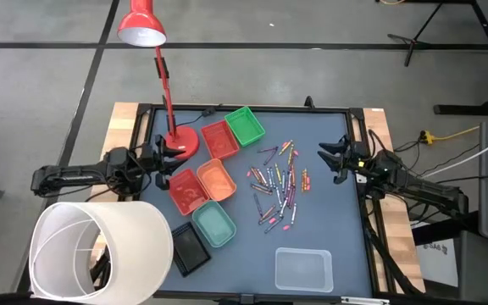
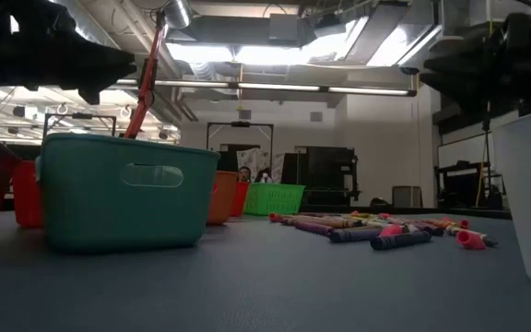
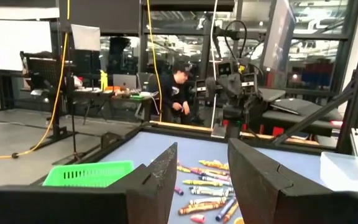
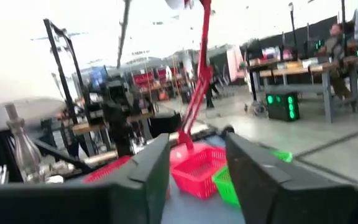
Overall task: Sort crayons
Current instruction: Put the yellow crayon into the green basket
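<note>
Many crayons in mixed colours lie loose on the blue mat, right of centre; they also show in the low view and the left wrist view. My left gripper is open and empty at the table's left edge, above the red trays. My right gripper is open and empty at the right edge, right of the crayons. In the wrist views both show open, the left one and the right one.
Small trays stand left of the crayons: green, red, orange, red, teal, black. A clear tray sits at the near edge. A red lamp and a white shade stand left.
</note>
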Tool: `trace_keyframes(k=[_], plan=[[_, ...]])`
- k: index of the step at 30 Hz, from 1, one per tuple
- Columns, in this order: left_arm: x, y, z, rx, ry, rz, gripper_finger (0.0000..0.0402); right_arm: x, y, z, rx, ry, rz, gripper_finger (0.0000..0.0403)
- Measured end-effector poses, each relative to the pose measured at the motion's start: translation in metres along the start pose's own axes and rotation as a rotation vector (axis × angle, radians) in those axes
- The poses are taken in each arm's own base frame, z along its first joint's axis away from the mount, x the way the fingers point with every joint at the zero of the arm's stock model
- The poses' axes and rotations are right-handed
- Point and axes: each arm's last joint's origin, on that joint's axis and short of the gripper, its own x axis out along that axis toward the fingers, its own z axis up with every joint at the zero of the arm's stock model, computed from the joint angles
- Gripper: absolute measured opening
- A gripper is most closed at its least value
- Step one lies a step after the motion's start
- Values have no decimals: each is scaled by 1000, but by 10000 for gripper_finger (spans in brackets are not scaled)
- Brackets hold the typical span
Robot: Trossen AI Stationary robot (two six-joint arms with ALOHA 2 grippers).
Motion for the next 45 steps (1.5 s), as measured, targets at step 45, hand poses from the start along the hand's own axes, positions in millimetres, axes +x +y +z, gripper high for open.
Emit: trace_keyframes(k=[45], plan=[[23,-1,-10,2,58,4,127,165,-101,-39,-421,1215,-146,172]])
